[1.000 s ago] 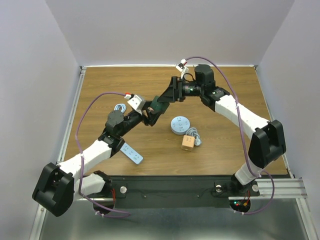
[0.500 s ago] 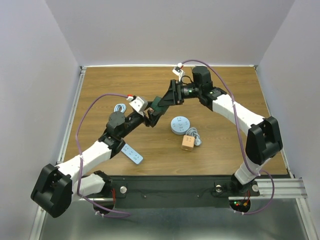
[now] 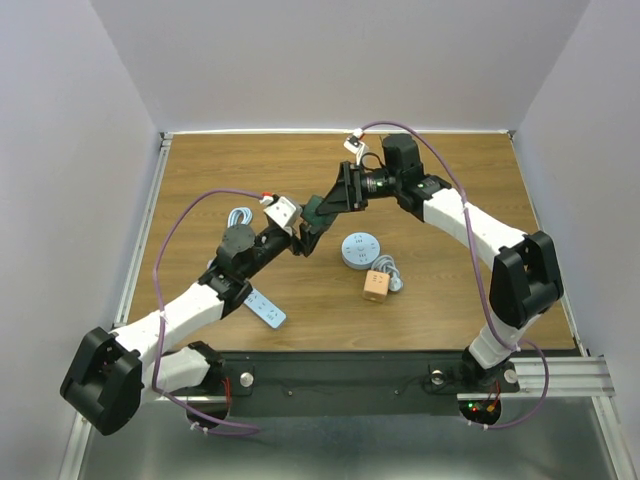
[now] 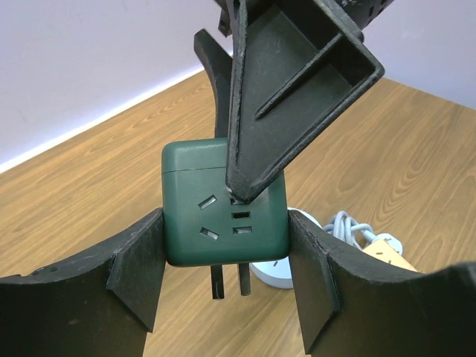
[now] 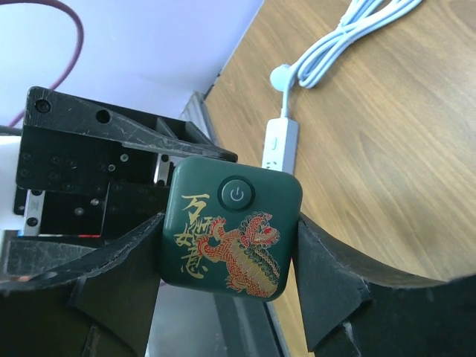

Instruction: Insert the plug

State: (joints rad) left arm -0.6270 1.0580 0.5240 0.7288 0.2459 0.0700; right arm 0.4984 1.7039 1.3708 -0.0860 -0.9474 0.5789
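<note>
— Grippers, seen from overhead?
— My left gripper [image 3: 306,230] and right gripper [image 3: 327,206] both clamp the green plug cube [image 3: 316,213] above the table [image 3: 200,170].
— Left wrist?
— My fingers [image 4: 134,260] squeeze its sides; two prongs [image 4: 227,279] show beneath.
— Right wrist?
— Clamped there too, dragon face showing.

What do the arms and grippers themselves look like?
Both the left arm and right arm have white links, bulky black joint housings and a loose purple cable looped alongside. The left fingers and right fingers are matte black, broad wedges.
</note>
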